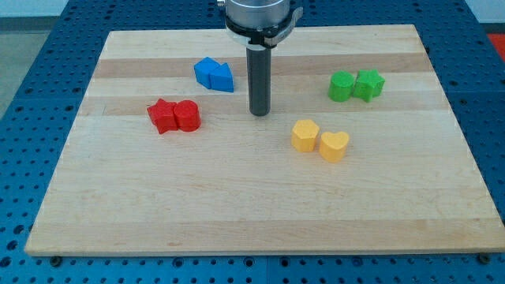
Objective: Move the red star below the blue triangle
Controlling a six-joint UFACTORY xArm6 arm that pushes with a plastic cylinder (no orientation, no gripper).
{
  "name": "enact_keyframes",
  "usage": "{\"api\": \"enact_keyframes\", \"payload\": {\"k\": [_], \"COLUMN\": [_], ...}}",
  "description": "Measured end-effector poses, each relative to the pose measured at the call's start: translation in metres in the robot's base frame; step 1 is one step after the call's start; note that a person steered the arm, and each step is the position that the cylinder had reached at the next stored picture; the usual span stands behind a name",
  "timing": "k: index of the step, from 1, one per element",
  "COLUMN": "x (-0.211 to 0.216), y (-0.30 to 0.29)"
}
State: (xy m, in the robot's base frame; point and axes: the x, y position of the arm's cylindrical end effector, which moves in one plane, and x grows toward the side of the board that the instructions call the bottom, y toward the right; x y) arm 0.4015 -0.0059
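The red star [162,116] lies left of centre on the wooden board [237,205], touching a red round block [188,115] on its right. The blue triangle [222,78] sits above and to the right of them, touching another blue block [206,71] on its left. My tip [259,113] rests on the board right of the blue triangle and right of the red pair, apart from all blocks.
A green round block [341,86] and a green star [368,84] touch at the upper right. A yellow hexagon-like block [304,135] and a yellow heart [334,145] sit right of centre. A blue perforated table surrounds the board.
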Motion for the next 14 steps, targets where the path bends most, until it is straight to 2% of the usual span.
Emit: {"api": "enact_keyframes", "payload": {"k": [7,10,14], "x": [0.0,0.0,-0.006], "y": [-0.013,-0.076,-0.081]}}
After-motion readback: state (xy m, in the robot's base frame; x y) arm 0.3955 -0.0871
